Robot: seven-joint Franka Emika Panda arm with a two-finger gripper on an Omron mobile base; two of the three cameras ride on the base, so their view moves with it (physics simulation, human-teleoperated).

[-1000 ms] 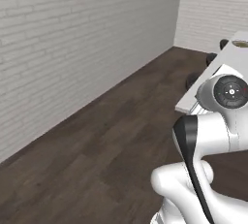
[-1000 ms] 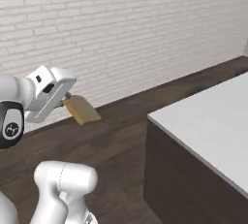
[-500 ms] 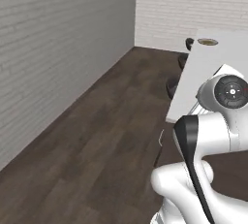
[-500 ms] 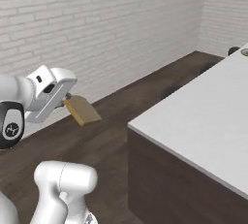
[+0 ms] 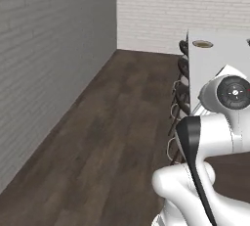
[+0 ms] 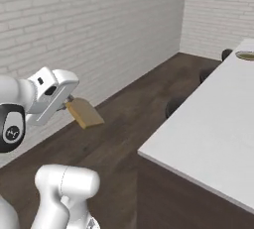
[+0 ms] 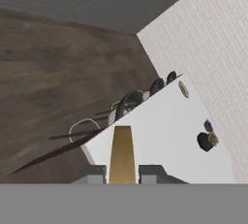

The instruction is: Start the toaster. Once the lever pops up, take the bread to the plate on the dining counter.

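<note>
I see my two dark fingers (image 7: 99, 173) clamped on the flat tan bread slice (image 6: 85, 113) — it juts beyond them. The round beige plate (image 5: 202, 44) sits on the white-topped dining counter (image 6: 213, 129) — far end.

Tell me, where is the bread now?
The bread is held in the claw, at the left of the right base view, above the dark floor, apart from the dining counter.

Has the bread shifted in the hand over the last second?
No. In the right base view the bread sticks out of the hand at the same angle as before; only the background changed as the base turned.
</note>
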